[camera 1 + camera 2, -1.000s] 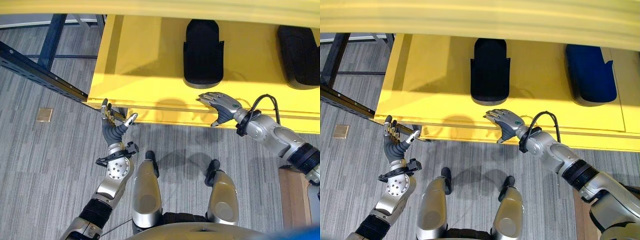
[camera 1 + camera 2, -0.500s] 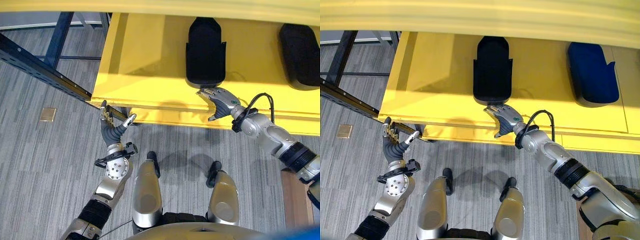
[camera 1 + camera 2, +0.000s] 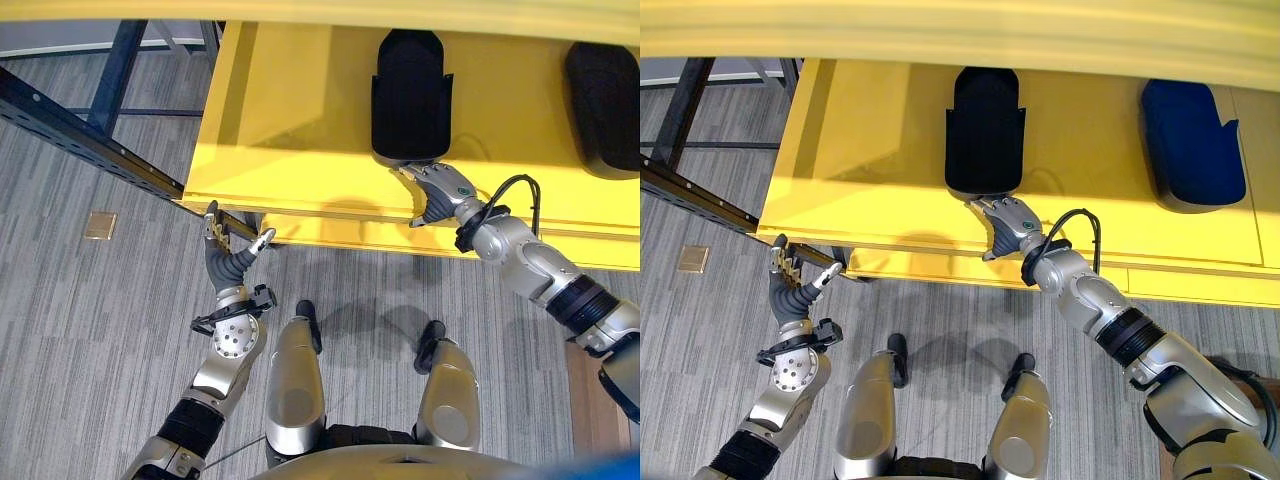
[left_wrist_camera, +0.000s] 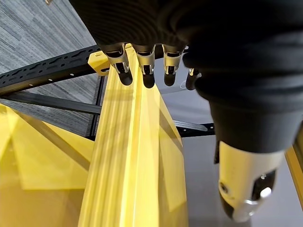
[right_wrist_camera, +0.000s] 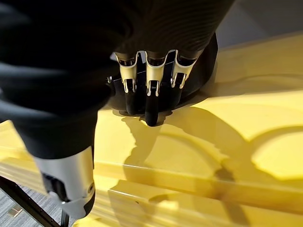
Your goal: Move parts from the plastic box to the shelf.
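The yellow shelf (image 3: 300,110) is the landmark; everything else is placed against it. On its top, toward the back, lie two dark parts: a black part (image 3: 410,95) near the middle and a second part (image 3: 1192,145) well off to the robot's right, which reads blue from the right eye. A dark perforated rail (image 3: 90,145) runs off the shelf's left front corner over the grey carpet (image 3: 90,330). The plastic box cannot be made out from here.

The right hand (image 3: 1007,222) reaches over the shelf's front lip, its fingers (image 5: 150,101) straight and held close together, tips at the near end of the black part; from the wrist they look to be touching it, though contact is hard to confirm. They clasp nothing. The left hand (image 3: 228,255) stands upright just in front of the shelf's left front corner, fingers (image 4: 147,71) straight and slightly spread, thumb apart, empty.

Judging by this, the step in hand is settling the black part on the shelf, by a push or a release. Next would likely be clearing the right hand back over the lip without dragging the part, then going to the box for another.
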`<state>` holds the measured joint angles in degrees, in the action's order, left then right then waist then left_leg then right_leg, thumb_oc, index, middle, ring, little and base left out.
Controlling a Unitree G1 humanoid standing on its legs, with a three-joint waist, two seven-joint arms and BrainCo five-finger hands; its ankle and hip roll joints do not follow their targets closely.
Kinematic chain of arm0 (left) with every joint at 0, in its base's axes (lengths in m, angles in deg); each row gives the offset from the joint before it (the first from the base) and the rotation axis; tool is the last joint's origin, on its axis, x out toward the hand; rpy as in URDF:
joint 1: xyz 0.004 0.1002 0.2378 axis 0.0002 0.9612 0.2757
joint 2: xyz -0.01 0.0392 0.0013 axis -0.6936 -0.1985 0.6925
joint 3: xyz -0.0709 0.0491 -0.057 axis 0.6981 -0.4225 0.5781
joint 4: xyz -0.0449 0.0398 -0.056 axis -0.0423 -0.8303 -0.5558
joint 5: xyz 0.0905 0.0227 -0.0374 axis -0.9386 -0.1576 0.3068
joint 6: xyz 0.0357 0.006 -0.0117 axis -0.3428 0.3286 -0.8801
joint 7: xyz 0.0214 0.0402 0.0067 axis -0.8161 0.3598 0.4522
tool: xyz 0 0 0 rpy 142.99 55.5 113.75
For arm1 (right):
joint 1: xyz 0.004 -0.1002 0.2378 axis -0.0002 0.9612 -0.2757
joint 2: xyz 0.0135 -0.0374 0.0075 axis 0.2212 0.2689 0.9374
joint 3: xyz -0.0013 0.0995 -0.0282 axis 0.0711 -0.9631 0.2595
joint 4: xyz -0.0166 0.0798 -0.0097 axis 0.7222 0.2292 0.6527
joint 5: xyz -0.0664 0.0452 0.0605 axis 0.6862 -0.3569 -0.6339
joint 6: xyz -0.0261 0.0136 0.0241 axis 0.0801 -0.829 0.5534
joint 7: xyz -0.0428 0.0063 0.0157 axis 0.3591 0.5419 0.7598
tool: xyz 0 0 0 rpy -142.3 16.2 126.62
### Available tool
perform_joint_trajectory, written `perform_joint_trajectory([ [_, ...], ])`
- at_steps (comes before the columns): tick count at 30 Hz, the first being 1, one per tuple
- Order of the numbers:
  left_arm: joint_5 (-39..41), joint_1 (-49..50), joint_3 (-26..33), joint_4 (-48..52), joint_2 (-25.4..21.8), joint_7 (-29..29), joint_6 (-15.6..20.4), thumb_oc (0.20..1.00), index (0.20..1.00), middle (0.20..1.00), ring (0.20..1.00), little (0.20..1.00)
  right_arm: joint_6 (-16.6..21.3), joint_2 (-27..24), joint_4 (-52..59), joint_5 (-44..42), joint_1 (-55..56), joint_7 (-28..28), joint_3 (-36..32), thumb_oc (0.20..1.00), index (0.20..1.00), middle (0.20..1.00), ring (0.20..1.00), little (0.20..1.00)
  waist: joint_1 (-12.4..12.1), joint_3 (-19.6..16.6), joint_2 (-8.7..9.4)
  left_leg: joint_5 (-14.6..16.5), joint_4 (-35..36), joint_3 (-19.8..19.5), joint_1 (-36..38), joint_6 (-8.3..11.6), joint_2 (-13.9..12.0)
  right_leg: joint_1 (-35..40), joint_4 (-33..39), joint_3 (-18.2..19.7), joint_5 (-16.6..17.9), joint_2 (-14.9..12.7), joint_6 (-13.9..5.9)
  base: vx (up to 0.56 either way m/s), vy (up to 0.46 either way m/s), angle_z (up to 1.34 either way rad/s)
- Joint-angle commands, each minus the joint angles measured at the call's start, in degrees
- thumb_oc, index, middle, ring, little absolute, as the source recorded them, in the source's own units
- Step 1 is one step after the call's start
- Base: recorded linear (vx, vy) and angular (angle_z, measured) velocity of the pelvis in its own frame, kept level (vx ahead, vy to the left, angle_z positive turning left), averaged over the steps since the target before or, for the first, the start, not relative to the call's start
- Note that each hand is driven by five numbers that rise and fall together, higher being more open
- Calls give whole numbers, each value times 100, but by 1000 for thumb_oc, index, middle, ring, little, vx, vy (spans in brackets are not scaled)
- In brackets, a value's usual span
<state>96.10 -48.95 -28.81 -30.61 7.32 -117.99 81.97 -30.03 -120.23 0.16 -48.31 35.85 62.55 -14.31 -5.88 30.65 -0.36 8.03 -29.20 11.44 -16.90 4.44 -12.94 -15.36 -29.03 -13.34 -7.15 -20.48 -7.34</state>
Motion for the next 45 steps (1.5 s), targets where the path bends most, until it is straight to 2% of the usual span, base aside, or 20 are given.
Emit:
perform_joint_trajectory([
  [1,-25,184,40,478,-42,79,163,1000,1000,1000,1000,1000,-156,265,-502,155,-67,82,-49,1000,1000,1000,1000,1000,-157,-231,-50,241,-122,354,191,-270,-146,44,-433,-550,-146,-91,69,0,0,0],
  [6,-20,185,40,465,-47,86,169,1000,1000,1000,1000,1000,-83,314,-671,121,-128,47,-80,1000,1000,1000,1000,1000,-166,-244,-56,255,-147,355,199,-271,-155,62,-448,-569,-156,-113,83,0,0,0],
  [10,5,219,85,509,-79,95,103,1000,1000,1000,1000,1000,-3,250,-491,-36,-56,-306,-99,1000,1000,1000,1000,1000,-137,-246,-49,292,-211,372,187,-276,-177,47,-485,-547,-175,-121,86,0,0,0],
  [17,4,253,175,510,-101,-149,160,1000,1000,1000,1000,1000,-382,83,936,-695,457,-1217,-70,1000,1000,1000,1000,1000,25,-158,28,303,-205,487,190,-270,-236,-46,-413,-407,-113,-100,9,-23,33,-1],
  [19,-62,223,227,523,-130,-246,191,1000,1000,1000,1000,1000,-736,-13,1674,-839,776,-1440,-60,1000,1000,1000,1000,1000,67,-108,82,248,-133,517,183,-261,-257,-38,-369,-394,-92,-75,-30,-54,-8,-3],
  [26,-142,276,284,515,-115,-413,203,1000,1000,1000,1000,1000,-1018,-170,2145,-1217,1236,-1436,-227,1000,1000,1000,1000,1000,157,-89,167,236,-127,560,202,-240,-302,23,-326,-356,-123,8,-12,-18,-3,-4],
  [29,-177,327,310,511,-86,-484,233,1000,1000,1000,1000,1000,-956,-209,2248,-1358,1485,-1369,-321,1000,1000,1000,1000,1000,191,-101,203,240,-118,578,241,-243,-315,73,-295,-333,-136,62,4,0,0,0],
  [32,-269,389,362,528,-43,-512,257,1000,1000,1000,1000,1000,-547,-238,2417,-1936,1959,-932,-600,1000,1000,1000,1000,1000,278,-188,269,217,28,625,386,-255,-259,228,-58,-308,-94,213,30,3,-6,-1],
  [35,-336,461,397,636,-39,-344,120,1000,1000,1000,1000,1000,153,-264,2605,-2440,2312,-546,-956,1000,1000,1000,1000,1000,356,-280,302,149,221,620,510,-254,-180,358,208,-233,-19,361,42,2,3,-4],
  [36,-377,517,368,687,-27,-167,23,1000,1000,1000,1000,1000,467,-241,2747,-2940,2518,-364,-1186,1000,1000,1000,1000,1000,407,-352,311,84,393,630,604,-241,-128,450,394,-199,22,456,59,-9,41,-3],
  [38,-487,615,342,723,-12,4,-17,1000,1000,1000,1000,1000,895,-151,2828,-3124,2801,-199,-1516,1000,1000,1000,1000,1000,469,-443,316,9,602,634,729,-216,-59,583,661,-152,81,546,76,-32,73,-9],
  [39,-532,656,325,727,5,20,-16,1000,1000,1000,1000,1000,1016,-127,2864,-3095,2926,-165,-1654,1000,1000,1000,1000,1000,488,-492,319,-134,738,700,752,-263,-40,586,804,-167,207,570,130,-3,119,-13],
  [42,-605,819,262,629,94,97,34,1000,1000,1000,1000,1000,1341,66,2852,-3344,3394,196,-2029,1000,1000,1000,1000,1000,599,-692,309,-149,1076,694,1043,-198,82,823,1131,-93,236,602,62,17,165,-11],
  [43,-676,866,240,539,146,142,108,1000,1000,1000,1000,1000,1435,212,2773,-3732,3605,459,-2206,1000,1000,1000,1000,1000,655,-788,316,-181,1219,738,1153,-212,128,919,1318,-61,311,615,48,-14,206,-7],
  [45,-742,918,216,507,150,312,198,1000,1000,1000,1000,1000,1407,435,2614,-4388,3926,629,-2454,1000,1000,1000,1000,1000,724,-871,336,-166,1272,779,1219,-228,167,979,1444,-49,378,611,20,-40,183,-3],
])
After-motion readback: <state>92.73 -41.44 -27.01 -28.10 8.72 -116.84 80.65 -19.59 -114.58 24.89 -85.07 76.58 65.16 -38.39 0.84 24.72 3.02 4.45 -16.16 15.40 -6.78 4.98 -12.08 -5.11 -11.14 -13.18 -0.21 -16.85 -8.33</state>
